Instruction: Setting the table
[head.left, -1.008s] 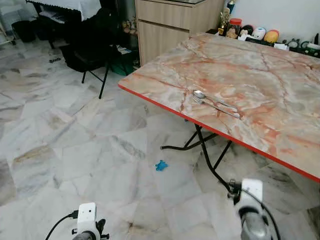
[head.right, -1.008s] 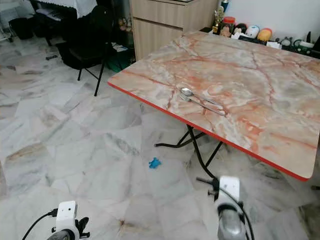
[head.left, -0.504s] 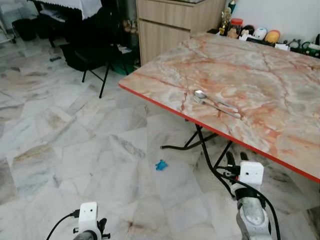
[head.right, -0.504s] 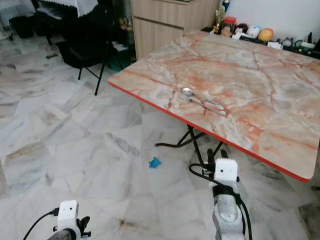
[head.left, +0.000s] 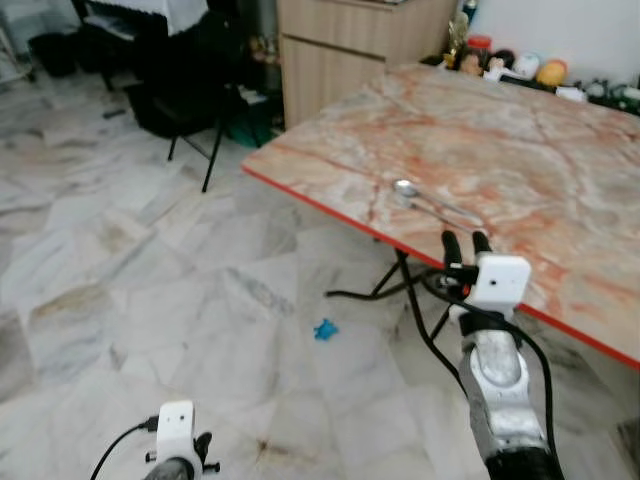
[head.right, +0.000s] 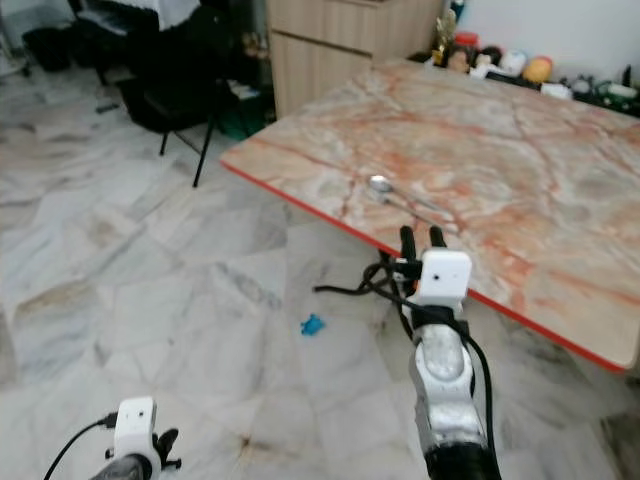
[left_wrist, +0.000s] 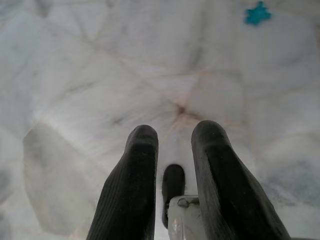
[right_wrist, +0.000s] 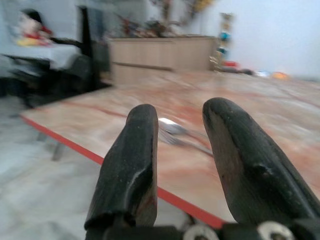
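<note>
Right claw (head.left: 461, 240) open (empty) near spoon (head.left: 404, 187) at table (head.left: 560, 170) edge; left claw (left_wrist: 172, 145) parted over floor.

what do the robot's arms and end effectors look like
The right arm is a silver metal tube with black cables looping along it and a white box at the wrist. Its end effector has two long black rounded fingers. The left arm carries the same white box with a black cable, and its end effector matches.
</note>
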